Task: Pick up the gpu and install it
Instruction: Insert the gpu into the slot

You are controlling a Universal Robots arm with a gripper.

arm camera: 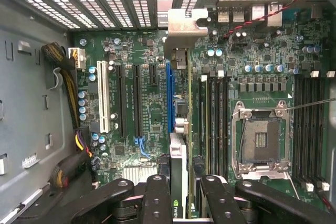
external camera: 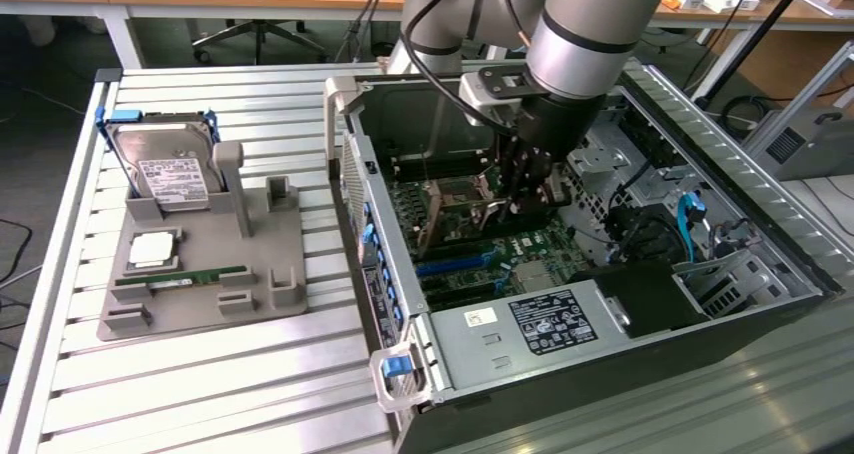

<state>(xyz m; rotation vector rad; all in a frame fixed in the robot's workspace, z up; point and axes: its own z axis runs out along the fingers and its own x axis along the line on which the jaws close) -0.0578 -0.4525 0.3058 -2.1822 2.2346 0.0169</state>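
Observation:
My gripper [external camera: 525, 196] is down inside the open computer case [external camera: 400, 274], over the green motherboard [external camera: 514, 244]. It is shut on the gpu [arm camera: 181, 145], a thin card seen edge-on in the wrist view between my two black fingers [arm camera: 157, 198]. The card's silver bracket [arm camera: 184, 24] points toward the case's rear slot openings. The card runs along the motherboard just beside the long blue slot [arm camera: 169, 93]. Whether its edge touches a slot I cannot tell. In the exterior view the card is partly hidden by the fingers.
A grey holder [external camera: 200, 274] at the exterior view's left carries a silver hard drive [external camera: 167, 169], a square chip [external camera: 151, 249] and a green memory stick [external camera: 187, 277]. Inside the case are the power supply [external camera: 534, 324], the empty processor socket [arm camera: 260, 137] and cable bundles [arm camera: 73, 150].

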